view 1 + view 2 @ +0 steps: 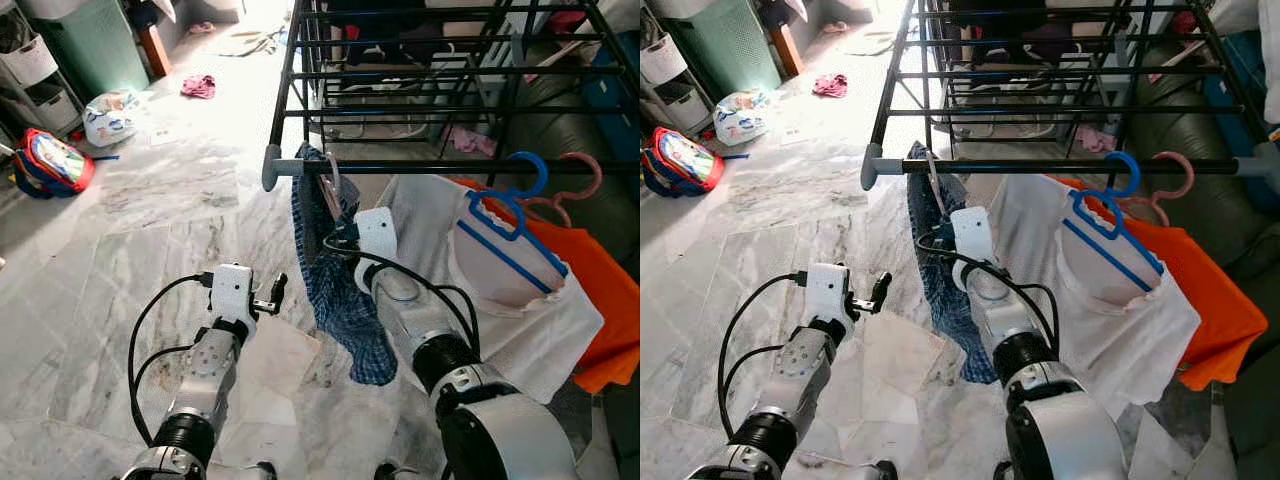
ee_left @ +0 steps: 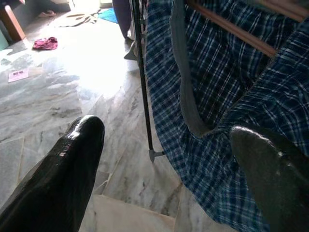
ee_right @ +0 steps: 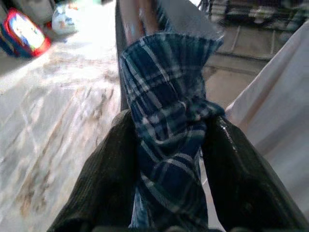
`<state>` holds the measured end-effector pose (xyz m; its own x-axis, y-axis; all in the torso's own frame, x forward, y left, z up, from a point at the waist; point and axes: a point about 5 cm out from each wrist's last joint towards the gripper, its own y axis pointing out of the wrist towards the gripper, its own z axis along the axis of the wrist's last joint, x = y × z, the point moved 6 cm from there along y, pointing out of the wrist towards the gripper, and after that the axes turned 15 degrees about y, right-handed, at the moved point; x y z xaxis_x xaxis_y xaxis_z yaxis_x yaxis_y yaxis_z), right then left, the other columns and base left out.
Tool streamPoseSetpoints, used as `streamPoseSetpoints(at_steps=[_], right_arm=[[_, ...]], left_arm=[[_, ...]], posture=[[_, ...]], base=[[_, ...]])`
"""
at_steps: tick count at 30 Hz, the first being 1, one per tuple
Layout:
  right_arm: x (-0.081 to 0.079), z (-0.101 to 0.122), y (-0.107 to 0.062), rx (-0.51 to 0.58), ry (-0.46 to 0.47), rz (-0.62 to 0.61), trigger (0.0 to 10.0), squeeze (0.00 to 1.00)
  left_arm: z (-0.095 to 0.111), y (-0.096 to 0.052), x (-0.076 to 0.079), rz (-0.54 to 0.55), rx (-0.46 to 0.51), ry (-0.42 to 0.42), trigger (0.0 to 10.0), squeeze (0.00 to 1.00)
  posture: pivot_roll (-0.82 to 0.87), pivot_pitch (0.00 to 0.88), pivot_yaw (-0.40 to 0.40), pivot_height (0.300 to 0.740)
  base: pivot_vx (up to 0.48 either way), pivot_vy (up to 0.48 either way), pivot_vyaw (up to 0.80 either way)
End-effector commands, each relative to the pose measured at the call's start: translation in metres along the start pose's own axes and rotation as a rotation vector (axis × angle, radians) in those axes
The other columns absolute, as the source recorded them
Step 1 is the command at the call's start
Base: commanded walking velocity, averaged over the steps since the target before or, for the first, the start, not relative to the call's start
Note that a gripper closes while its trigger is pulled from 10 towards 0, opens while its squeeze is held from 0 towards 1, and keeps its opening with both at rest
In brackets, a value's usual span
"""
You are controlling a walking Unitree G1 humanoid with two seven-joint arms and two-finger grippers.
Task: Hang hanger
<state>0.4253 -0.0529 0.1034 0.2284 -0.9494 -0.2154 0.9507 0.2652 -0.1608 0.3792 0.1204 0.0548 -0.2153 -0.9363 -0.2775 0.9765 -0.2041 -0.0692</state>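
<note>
Hanger: its hook [image 1: 331, 172] already sits on the rack rail [image 1: 420, 167], blue plaid cloth [image 1: 345, 300] draped below.
My right tool [image 3: 166, 145]: clamped on that cloth (release remains).
My left tool [image 1: 272, 297]: wide, idle.

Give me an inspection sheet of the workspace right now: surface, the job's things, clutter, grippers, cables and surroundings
Surface: grey-veined marble floor, sunlit farther off.
Job's things: blue checked cloth on a hanger, hung from the front rail of the black metal drying rack; beside it a white shirt on a blue plastic hanger, a pink hanger and an orange garment.
Clutter: pink rag, white printed bag, red backpack on the floor.
Grippers: right gripper shut on the checked cloth near the rail; left gripper open, holding nothing, low beside the cloth.
Cables: black leads looped along both forearms.
Surroundings: green cabinet, white drawers.
</note>
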Motion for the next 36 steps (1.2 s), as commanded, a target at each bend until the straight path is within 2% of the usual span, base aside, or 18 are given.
streamPoseSetpoints(at_steps=[1,5,8,10,13,15,16,17,18,19,21,22,29,32,36], right_arm=[[0.000,0.004,-0.003,0.034,-0.016,0.009,10.0,1.00],[0.006,0.005,-0.009,0.068,-0.019,-0.001,10.0,1.00],[0.009,0.014,-0.025,0.178,-0.057,0.007,10.0,1.00],[0.009,0.014,-0.025,0.178,-0.057,0.007,10.0,1.00],[0.009,0.021,-0.034,0.239,-0.062,0.014,10.0,1.00],[0.014,0.027,-0.044,0.292,-0.062,0.000,10.0,1.00],[0.014,0.027,-0.044,0.292,-0.062,0.000,10.0,1.00],[0.020,0.031,-0.055,0.333,-0.067,-0.019,10.0,1.00],[0.020,0.031,-0.055,0.333,-0.067,-0.019,10.0,1.00],[0.025,0.034,-0.063,0.363,-0.075,-0.038,10.0,1.00],[0.028,0.035,-0.067,0.372,-0.080,-0.046,10.0,1.00],[0.032,0.037,-0.075,0.391,-0.117,-0.064,10.0,1.00],[0.038,0.037,-0.085,0.407,-0.148,-0.076,10.0,1.00],[0.037,0.036,-0.090,0.413,-0.146,-0.076,10.0,1.00],[0.028,0.031,-0.096,0.407,-0.117,-0.061,10.0,1.00]], left_arm=[[-0.005,-0.001,-0.001,-0.002,-0.022,0.001,10.0,0.00],[-0.005,0.000,0.001,-0.006,-0.023,-0.001,10.0,0.00],[-0.005,0.000,0.005,-0.020,-0.025,-0.003,10.0,0.00],[-0.005,0.000,0.005,-0.020,-0.025,-0.003,10.0,0.00],[-0.005,0.000,0.007,-0.025,-0.025,-0.004,10.0,0.00],[-0.005,0.001,0.007,-0.026,-0.028,-0.005,10.0,0.00],[-0.005,0.001,0.007,-0.026,-0.028,-0.005,10.0,0.00],[-0.007,0.000,0.005,-0.015,-0.039,-0.006,10.0,0.00],[-0.007,0.000,0.005,-0.015,-0.039,-0.006,10.0,0.00],[-0.011,-0.002,0.002,0.001,-0.052,0.010,10.0,0.00],[-0.012,-0.002,0.001,0.007,-0.056,0.019,10.0,0.00],[-0.015,-0.005,0.001,0.008,-0.061,0.042,10.0,0.00],[-0.017,-0.005,-0.001,0.023,-0.074,0.050,10.0,0.00],[-0.018,-0.006,-0.003,0.035,-0.080,0.064,10.0,0.00],[-0.027,-0.013,-0.008,0.059,-0.105,0.079,10.0,0.00]], posture=[[0.03,0.149,0.065,0.740],[0.02,0.152,0.068,0.740],[0.01,0.159,0.073,0.740],[0.01,0.159,0.073,0.740],[0.00,0.161,0.072,0.740],[0.00,0.163,0.071,0.740],[0.00,0.163,0.071,0.740],[0.00,0.167,0.068,0.740],[0.00,0.167,0.068,0.740],[0.00,0.169,0.067,0.740],[0.00,0.169,0.067,0.740],[-0.01,0.169,0.065,0.740],[-0.01,0.172,0.064,0.740],[-0.01,0.177,0.063,0.740],[-0.01,0.185,0.054,0.740]], base=[[0.000,0.000,0.00],[0.000,0.000,0.00],[0.000,0.000,0.00],[0.000,0.000,0.00],[0.000,0.000,0.00],[0.000,0.000,0.00],[0.000,0.000,0.00],[0.000,0.000,0.00],[0.000,0.000,0.00],[0.000,0.000,0.00],[0.000,0.000,0.00],[0.000,0.000,0.00],[0.000,0.000,0.00],[0.000,0.000,0.00],[0.000,0.000,0.00]])
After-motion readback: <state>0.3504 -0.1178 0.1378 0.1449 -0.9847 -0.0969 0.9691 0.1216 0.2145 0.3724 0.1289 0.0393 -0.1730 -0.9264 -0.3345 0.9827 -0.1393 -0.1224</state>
